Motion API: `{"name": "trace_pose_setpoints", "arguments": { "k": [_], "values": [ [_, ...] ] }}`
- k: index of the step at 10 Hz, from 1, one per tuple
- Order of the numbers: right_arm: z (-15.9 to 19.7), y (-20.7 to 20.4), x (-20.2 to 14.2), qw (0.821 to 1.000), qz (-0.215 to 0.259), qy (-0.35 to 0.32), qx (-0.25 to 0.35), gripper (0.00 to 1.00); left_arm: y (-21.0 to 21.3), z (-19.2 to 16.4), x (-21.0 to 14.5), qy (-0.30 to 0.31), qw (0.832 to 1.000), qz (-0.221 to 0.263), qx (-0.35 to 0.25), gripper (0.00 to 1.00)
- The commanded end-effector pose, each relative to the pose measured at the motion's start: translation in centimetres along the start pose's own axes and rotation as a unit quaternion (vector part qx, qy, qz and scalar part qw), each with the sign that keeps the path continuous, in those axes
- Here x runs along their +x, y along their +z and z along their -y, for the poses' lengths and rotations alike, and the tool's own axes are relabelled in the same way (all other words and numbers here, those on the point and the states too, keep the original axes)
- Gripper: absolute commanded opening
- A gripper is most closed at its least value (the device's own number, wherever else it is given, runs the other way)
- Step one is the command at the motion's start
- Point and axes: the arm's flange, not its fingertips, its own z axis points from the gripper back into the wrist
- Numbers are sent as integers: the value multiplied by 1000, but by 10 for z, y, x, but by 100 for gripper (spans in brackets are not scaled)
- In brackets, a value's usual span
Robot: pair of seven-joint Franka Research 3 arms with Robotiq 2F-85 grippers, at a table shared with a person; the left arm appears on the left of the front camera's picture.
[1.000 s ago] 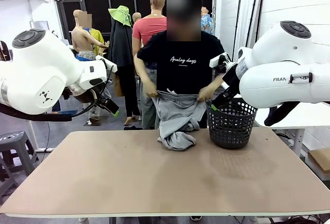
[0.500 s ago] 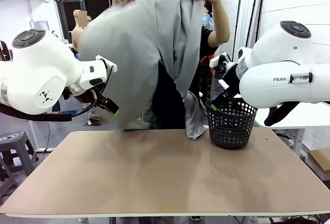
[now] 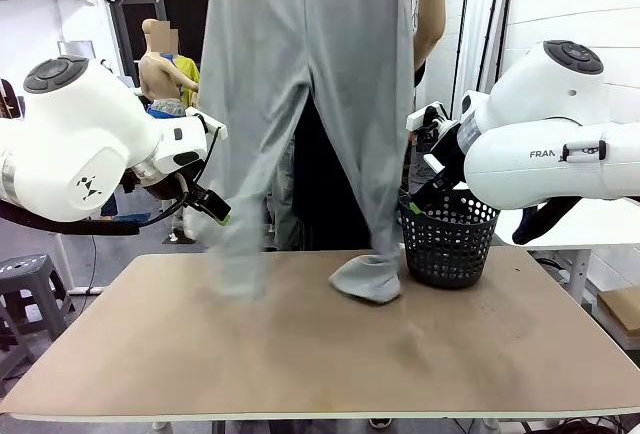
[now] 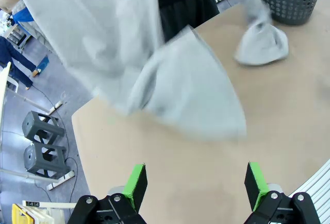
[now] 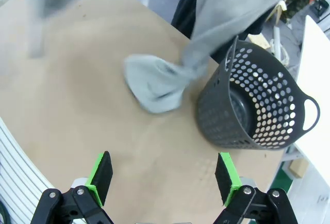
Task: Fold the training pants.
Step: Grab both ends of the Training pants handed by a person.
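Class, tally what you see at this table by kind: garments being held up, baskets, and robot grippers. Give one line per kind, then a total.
Garments: 1, the training pants
Baskets: 1, the black mesh basket
Grippers: 2, the left gripper and the right gripper, both open
Total: 4

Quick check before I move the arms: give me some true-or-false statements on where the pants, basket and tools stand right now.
1. The training pants hang full length over the table. True.
2. The left tool is shut on a pant leg. False: it is open and holds nothing.
3. One leg end rests on the table beside the basket. True.
4. The pants lie folded in the basket. False: they hang outside it, unfolded.
5. The right tool is open. True.
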Motion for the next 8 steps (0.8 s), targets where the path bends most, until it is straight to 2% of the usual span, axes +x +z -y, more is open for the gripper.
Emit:
{"name": "trace_pose_setpoints", "arguments": {
  "k": [1,8],
  "values": [
    [0,-1,1,1000,4,-3,-1,100,0,-1,0,-4,1000,0,1,100],
    [0,-1,1,1000,4,-3,-1,100,0,-1,0,-4,1000,0,1,100]
  ]
}}
